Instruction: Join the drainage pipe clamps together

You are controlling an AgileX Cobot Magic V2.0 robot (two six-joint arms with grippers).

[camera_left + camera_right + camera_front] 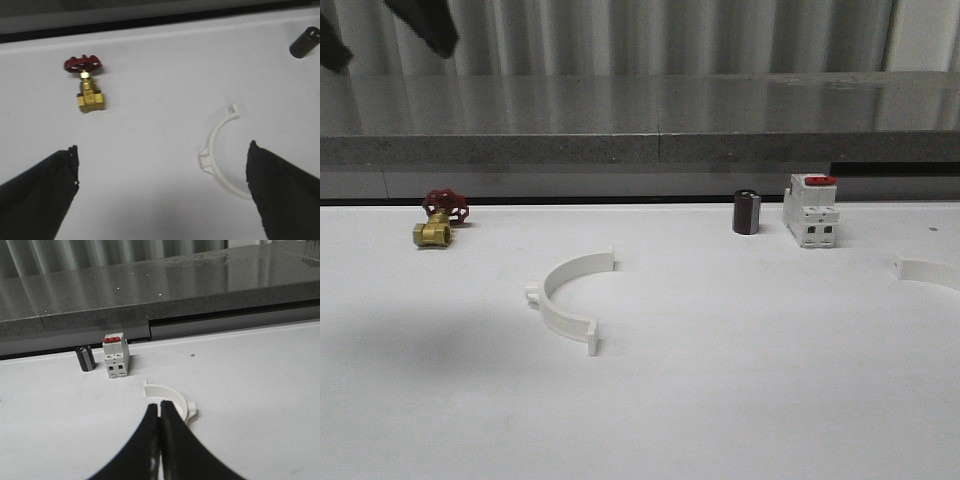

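One white half-ring drainage pipe clamp (567, 295) lies flat in the middle of the table, its open side facing right. The other clamp half (928, 270) lies at the table's right edge. My left gripper (162, 146) hangs high above the table, wide open and holding nothing; the middle clamp (215, 150) lies below, near its right finger (280, 195). In the front view that left gripper (385, 40) is at the top left. My right gripper (159, 406) is shut with nothing in it, its tips well above the table and short of the right clamp half (172, 394).
A brass valve with a red handwheel (440, 220) stands at the back left. A black cylinder (747, 212) and a white breaker with a red top (810, 212) stand at the back right. A grey ledge (640, 145) runs along the table's far edge.
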